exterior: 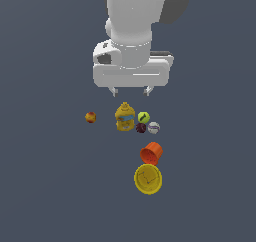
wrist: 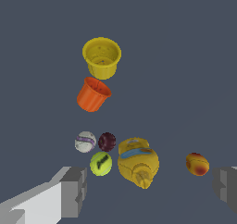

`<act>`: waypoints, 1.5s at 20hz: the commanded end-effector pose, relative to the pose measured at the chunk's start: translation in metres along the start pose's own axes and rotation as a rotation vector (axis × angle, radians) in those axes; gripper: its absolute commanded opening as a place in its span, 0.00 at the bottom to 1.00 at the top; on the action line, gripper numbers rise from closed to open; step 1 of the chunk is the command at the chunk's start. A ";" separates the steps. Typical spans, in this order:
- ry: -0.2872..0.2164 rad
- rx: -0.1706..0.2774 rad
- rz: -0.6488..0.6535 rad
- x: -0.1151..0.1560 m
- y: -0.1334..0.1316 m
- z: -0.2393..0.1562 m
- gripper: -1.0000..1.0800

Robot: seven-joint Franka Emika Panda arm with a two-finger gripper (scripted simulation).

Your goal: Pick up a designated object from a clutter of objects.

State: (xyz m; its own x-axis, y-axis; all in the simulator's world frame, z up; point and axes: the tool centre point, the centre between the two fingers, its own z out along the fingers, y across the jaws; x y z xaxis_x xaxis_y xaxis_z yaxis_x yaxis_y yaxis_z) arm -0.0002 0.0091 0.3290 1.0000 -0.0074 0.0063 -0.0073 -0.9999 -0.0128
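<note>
I see the orange cup (exterior: pixel 151 153) lying tipped on the floor, mouth facing the yellow cup (exterior: pixel 148 179) it touches; both look empty. Beyond sit the balls (exterior: pixel 144 117), mustard (exterior: pixel 124 117) and fruit (exterior: pixel 90 117). My gripper (exterior: pixel 131 91) hangs above, fingers wide, holding nothing.

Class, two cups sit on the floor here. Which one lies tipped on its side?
The orange cup is tipped over, its mouth facing sideways. The wider yellow cup beside it stands upright, mouth up.
</note>
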 end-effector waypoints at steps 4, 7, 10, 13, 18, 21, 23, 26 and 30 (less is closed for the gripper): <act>0.007 -0.004 0.003 0.002 0.002 -0.003 0.62; 0.022 -0.011 0.006 0.005 0.007 -0.009 0.62; 0.022 -0.011 0.006 0.005 0.007 -0.009 0.62; 0.018 -0.009 0.017 0.006 0.006 -0.006 0.62; 0.000 -0.001 0.060 0.013 0.003 0.003 0.62; -0.018 0.005 0.101 0.019 0.001 0.013 0.62; -0.033 0.010 0.136 0.024 -0.002 0.022 0.62; -0.060 0.017 0.198 0.033 -0.006 0.037 0.62; -0.105 0.023 0.298 0.046 -0.012 0.064 0.62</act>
State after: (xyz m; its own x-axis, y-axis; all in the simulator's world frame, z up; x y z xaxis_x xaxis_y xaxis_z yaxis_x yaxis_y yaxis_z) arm 0.0412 0.0192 0.2761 0.9616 -0.2609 -0.0858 -0.2637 -0.9643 -0.0238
